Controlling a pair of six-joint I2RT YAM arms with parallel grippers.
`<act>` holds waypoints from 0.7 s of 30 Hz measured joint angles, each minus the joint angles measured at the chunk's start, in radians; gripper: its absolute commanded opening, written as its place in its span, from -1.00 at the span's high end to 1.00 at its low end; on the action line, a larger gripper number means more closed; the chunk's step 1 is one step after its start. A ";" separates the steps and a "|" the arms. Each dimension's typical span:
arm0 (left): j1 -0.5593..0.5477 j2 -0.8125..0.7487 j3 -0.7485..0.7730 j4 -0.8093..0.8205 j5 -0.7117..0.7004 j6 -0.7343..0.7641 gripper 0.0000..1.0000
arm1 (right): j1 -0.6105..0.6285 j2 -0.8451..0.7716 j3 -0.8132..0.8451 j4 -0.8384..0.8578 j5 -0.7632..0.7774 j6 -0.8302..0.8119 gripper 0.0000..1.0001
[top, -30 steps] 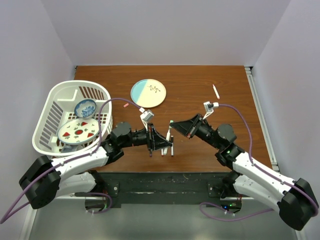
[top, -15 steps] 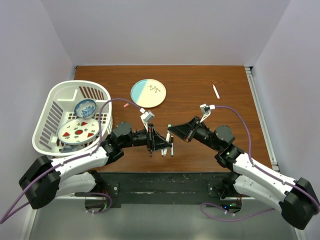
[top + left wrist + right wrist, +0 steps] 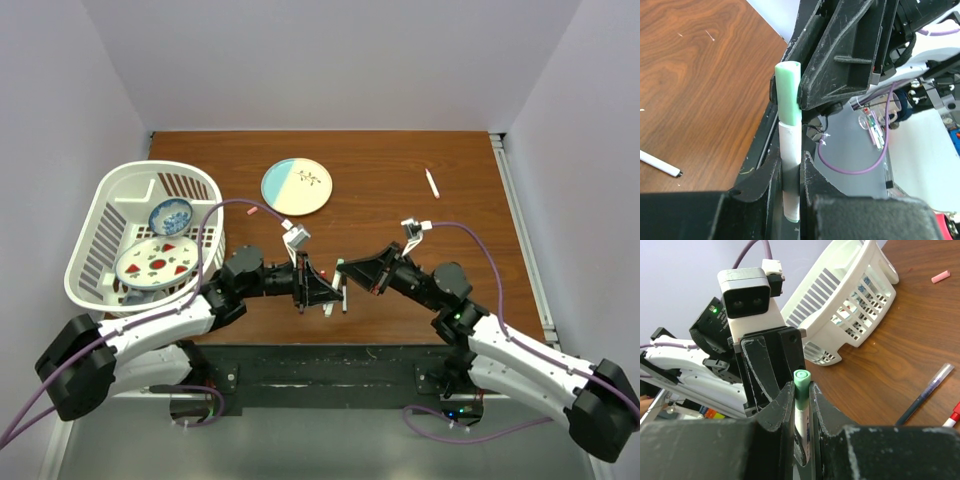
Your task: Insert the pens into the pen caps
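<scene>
A white-barrelled pen (image 3: 790, 150) with a green pen cap (image 3: 789, 90) on its upper end is held between both arms. My left gripper (image 3: 790, 167) is shut on the white barrel. My right gripper (image 3: 801, 390) is shut on the green cap (image 3: 801, 379), its fingers (image 3: 840, 65) pressed against the cap's side. In the top view the two grippers (image 3: 325, 290) (image 3: 347, 268) meet near the table's front edge. Another white pen (image 3: 432, 183) lies far right. A pink cap (image 3: 252, 211) lies by the basket.
A white basket (image 3: 100, 215) with bowls stands at the left. A blue and cream plate (image 3: 297, 186) sits at the back centre. A dark pen (image 3: 925, 395) and a red-tipped one (image 3: 955, 415) lie below my right gripper. A white pen (image 3: 660, 164) lies at the back right.
My right gripper has moved nearer with the green cap, closing up against the pen in the left gripper. The left arm has barely shifted.
</scene>
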 measured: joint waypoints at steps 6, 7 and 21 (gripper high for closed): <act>0.003 -0.013 0.007 0.005 0.008 0.007 1.00 | 0.024 -0.048 -0.009 -0.037 -0.010 0.000 0.05; 0.006 -0.018 0.009 0.006 0.007 0.008 1.00 | 0.028 -0.058 -0.007 -0.048 -0.010 -0.003 -0.01; 0.007 -0.166 0.011 -0.022 0.012 0.041 1.00 | 0.032 -0.023 0.236 -0.213 -0.045 -0.098 -0.45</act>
